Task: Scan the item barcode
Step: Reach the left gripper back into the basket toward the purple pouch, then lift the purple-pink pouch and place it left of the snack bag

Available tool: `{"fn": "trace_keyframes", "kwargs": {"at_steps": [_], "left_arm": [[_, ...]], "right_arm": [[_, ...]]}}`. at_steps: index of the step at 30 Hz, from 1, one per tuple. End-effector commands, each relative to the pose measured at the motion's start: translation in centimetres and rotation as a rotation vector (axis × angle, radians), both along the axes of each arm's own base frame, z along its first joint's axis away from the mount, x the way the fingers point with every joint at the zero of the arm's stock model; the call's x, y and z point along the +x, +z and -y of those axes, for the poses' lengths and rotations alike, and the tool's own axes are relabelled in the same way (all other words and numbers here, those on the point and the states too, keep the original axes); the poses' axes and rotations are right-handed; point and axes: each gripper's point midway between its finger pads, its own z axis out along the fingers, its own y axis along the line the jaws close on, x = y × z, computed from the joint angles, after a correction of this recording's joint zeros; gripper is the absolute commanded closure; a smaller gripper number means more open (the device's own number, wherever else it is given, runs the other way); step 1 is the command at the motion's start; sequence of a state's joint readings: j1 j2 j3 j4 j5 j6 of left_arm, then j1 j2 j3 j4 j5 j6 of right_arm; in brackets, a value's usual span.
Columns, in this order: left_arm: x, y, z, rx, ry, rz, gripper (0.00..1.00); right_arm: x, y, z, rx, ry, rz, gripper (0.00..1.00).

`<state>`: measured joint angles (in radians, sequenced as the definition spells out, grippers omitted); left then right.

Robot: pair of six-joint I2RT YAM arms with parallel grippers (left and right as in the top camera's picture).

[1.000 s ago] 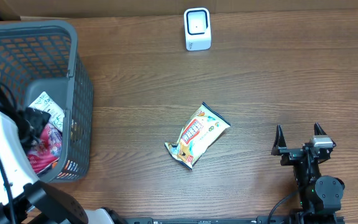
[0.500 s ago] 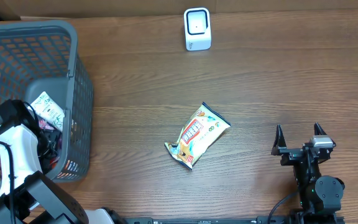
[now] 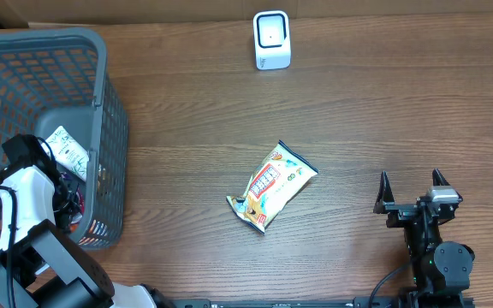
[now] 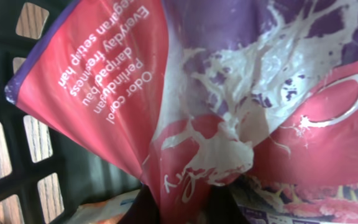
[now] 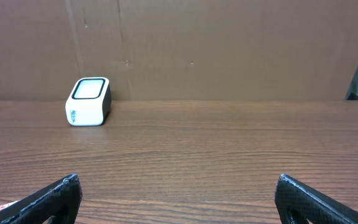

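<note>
Left arm [image 3: 22,190] is lowered into the grey basket [image 3: 101,103] at the left edge of the table [image 3: 383,103]. Left wrist view: the left fingers [image 4: 143,210] are closed tight on a pinched fold at the lower edge of a red-and-purple packet [image 4: 104,93], which fills nearly the whole view (white printed lines on its red panel read upside down from this camera). The dark lattice wall of the basket shows behind the packet at the left, so the packet is inside the basket. No barcode is visible on the face presented. In the overhead view a white packet [image 3: 67,147] lies in the basket just beside the arm. A yellow-and-blue snack bag [image 3: 272,186] lies flat near the centre of the table, set diagonally and clear of both arms. The white scanner [image 3: 271,39] stands upright at the far edge of the table, against the brown cardboard wall [image 5: 229,43], well apart from the basket. Right fingers [image 3: 384,192] are spread fully apart and hold nothing; they sit well above the near right of the table, facing the scanner.
</note>
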<state>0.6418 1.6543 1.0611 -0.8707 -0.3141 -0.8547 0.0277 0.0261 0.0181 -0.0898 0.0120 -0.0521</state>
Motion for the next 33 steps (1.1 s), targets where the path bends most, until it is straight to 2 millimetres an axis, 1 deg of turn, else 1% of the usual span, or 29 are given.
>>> {"fn": "trace_keyframes", "kwargs": {"at_steps": [1, 4, 7, 9, 13, 15, 16, 18, 19, 20, 22, 23, 25, 27, 30, 33], "left_arm": [[-1.9, -2.1, 0.9, -0.067, -0.019, -0.100, 0.96], [-1.5, -0.3, 0.8, -0.057, -0.032, -0.073, 0.96], [-0.8, 3.0, 0.6, -0.039, -0.061, -0.030, 0.96], [-0.4, 6.1, 0.4, -0.010, -0.075, 0.011, 0.96], [0.5, 14.0, 0.3, 0.085, -0.157, 0.130, 0.96], [0.6, 18.7, 0.4, 0.164, -0.191, 0.208, 0.96], [0.5, 20.6, 0.5, 0.198, -0.201, 0.242, 0.96], [0.3, 24.5, 0.9, 0.269, -0.215, 0.321, 0.96], [0.5, 26.6, 1.4, 0.294, -0.250, 0.377, 0.96], [0.8, 28.0, 2.2, 0.298, -0.300, 0.430, 0.96], [1.6, 30.4, 4.4, 0.280, -0.413, 0.539, 0.96], [2.1, 31.2, 5.8, 0.255, -0.483, 0.597, 0.96], [3.1, 32.3, 9.6, 0.176, -0.670, 0.706, 0.96], [3.6, 32.7, 14.1, 0.078, -0.883, 0.776, 0.96], [3.1, 32.1, 19.1, -0.031, -1.099, 0.778, 0.96], [2.2, 30.8, 23.4, -0.110, -1.282, 0.745, 0.96]], "right_arm": [[0.0, -0.2, 0.2, 0.004, -0.011, 0.004, 0.00], [0.0, -0.2, 0.2, 0.004, -0.011, 0.004, 0.00], [0.0, -0.2, 0.2, 0.004, -0.011, 0.004, 0.00], [0.0, -0.2, 0.2, 0.003, -0.010, 0.004, 0.00], [0.0, -0.2, 0.2, 0.004, -0.011, 0.004, 0.00], [0.0, -0.2, 0.2, 0.004, -0.011, 0.004, 0.00], [0.0, -0.2, 0.2, 0.004, -0.011, 0.004, 0.00], [0.0, -0.2, 0.2, 0.004, -0.011, 0.004, 0.00], [0.0, -0.2, 0.2, 0.004, -0.011, 0.004, 0.00], [0.0, -0.2, 0.2, 0.004, -0.011, 0.004, 0.00], [0.0, -0.2, 0.2, 0.003, -0.011, 0.004, 0.00], [0.0, -0.2, 0.2, 0.004, -0.011, 0.004, 0.00], [0.0, -0.2, 0.2, 0.004, -0.011, 0.004, 0.00], [0.0, -0.2, 0.2, 0.004, -0.011, 0.004, 0.00], [0.0, -0.2, 0.2, 0.004, -0.011, 0.004, 0.00], [0.0, -0.2, 0.2, 0.004, -0.011, 0.004, 0.00]]}}
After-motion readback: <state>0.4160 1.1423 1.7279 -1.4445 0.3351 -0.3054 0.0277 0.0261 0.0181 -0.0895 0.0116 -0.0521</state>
